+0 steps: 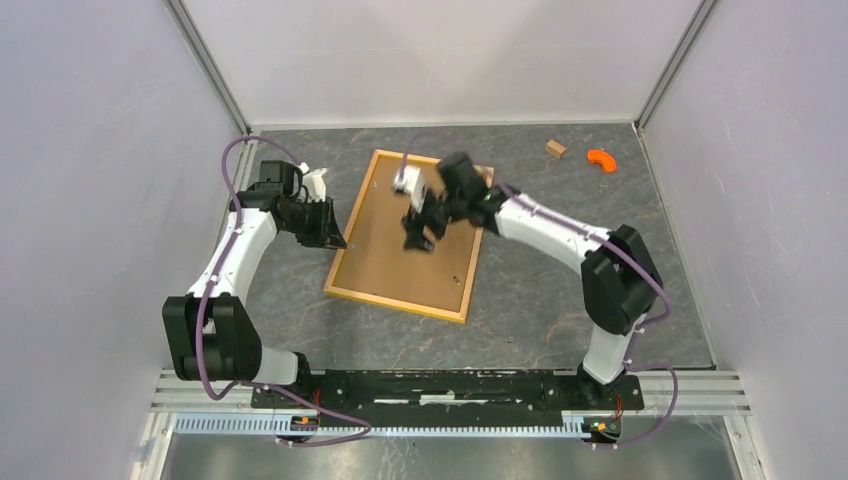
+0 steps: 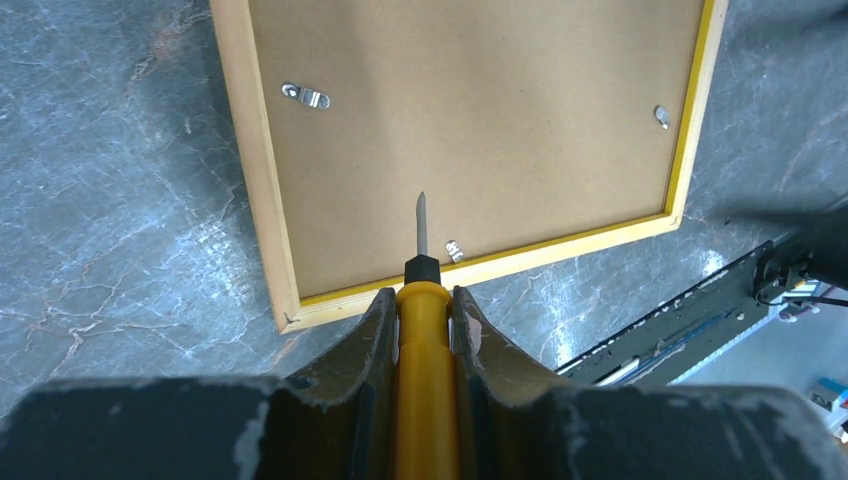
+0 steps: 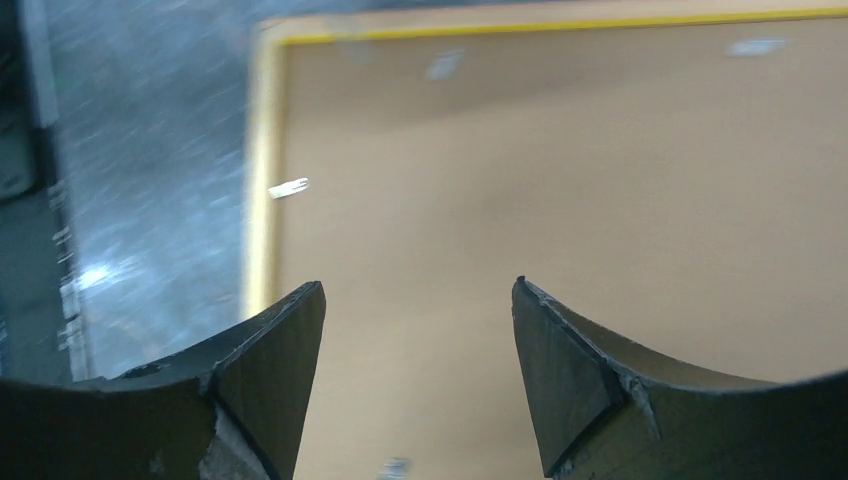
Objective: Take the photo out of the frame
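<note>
Low in the top view, a black and aluminium mounting rail [image 1: 450, 385] carries both arm bases. A wide band of grey marbled tabletop [image 1: 520, 320] lies between the rail and the near edge of the frame.

The large rectangular picture frame [image 1: 390, 265], with light wood edges and a yellow inner border, lies flat and slightly skewed in the middle of that view, its brown board back up. The photo is hidden under that board.

The left gripper [image 2: 422, 300] hangs over the table just off the frame's left long edge. Its fingers are clamped on the handle of a yellow-handled screwdriver [image 2: 425, 380]. In the left wrist view, the steel blade points over the board beside a small metal clip [image 2: 454, 250] near the yellow border. Two more clips sit at the upper left and upper right.

The right gripper [image 3: 418, 300] is above the board's upper half, its fingers spread apart with nothing between them. That view is blurred.

Beyond, at the upper right of the top view, a small wooden block [image 1: 555, 148] and an orange curved piece [image 1: 601, 158] lie well apart from the frame, near the pale back wall. Tabletop stretches from the frame's right edge to the side wall.
</note>
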Robot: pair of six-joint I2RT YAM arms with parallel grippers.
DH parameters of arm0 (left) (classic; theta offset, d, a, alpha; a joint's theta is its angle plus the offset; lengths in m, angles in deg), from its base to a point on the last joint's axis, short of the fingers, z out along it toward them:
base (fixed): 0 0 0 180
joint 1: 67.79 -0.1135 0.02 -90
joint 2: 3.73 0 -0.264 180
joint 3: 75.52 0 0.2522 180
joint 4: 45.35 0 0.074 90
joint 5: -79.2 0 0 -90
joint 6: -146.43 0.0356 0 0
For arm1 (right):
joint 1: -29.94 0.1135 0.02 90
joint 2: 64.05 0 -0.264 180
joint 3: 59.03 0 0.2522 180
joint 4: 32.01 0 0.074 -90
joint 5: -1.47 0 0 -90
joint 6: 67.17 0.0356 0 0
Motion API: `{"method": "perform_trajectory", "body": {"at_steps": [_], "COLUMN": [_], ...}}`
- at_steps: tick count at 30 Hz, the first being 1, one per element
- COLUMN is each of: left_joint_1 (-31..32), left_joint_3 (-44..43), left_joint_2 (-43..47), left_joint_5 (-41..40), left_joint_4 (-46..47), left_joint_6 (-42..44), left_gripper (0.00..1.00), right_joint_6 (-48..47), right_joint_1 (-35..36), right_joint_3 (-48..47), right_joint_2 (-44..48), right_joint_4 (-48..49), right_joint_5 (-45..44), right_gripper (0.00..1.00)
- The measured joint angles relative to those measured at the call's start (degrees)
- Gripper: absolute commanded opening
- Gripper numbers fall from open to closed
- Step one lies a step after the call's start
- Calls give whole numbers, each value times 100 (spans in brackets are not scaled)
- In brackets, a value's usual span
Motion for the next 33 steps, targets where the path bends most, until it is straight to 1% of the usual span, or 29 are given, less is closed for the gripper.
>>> {"method": "perform_trajectory", "body": {"at_steps": [2, 6, 9, 12, 19, 24, 33], "left_joint_1": [-31, -142, -203, -212, -216, -216, -216], "left_joint_3": [0, 13, 31, 31, 31, 31, 31], "left_joint_2": [2, 37, 105, 142, 142, 142, 144], "left_joint_5": [59, 103, 101, 101, 96, 96, 92], "left_joint_4": [4, 4, 2, 0, -24, -44, -87], "left_joint_6": [0, 0, 0, 2, 0, 0, -4], "left_gripper": [2, 2, 2, 2, 2, 2, 2], "right_joint_6": [28, 96, 212, 319, 387, 369, 323], "right_joint_1": [-566, -1432, -1906, -2236, -2605, -2739, -2826], "right_joint_3": [-577, -1346, -1687, -2070, -2516, -2994, -3088], "right_joint_2": [-214, -828, -1325, -1856, -2538, -2979, -3392], "right_joint_4": [-37, -94, -129, -160, 35, 306, 553], "right_joint_5": [-35, -195, -367, -562, -894, -1056, -1215], "right_gripper": [75, 76, 77, 78, 82, 82, 77]}}
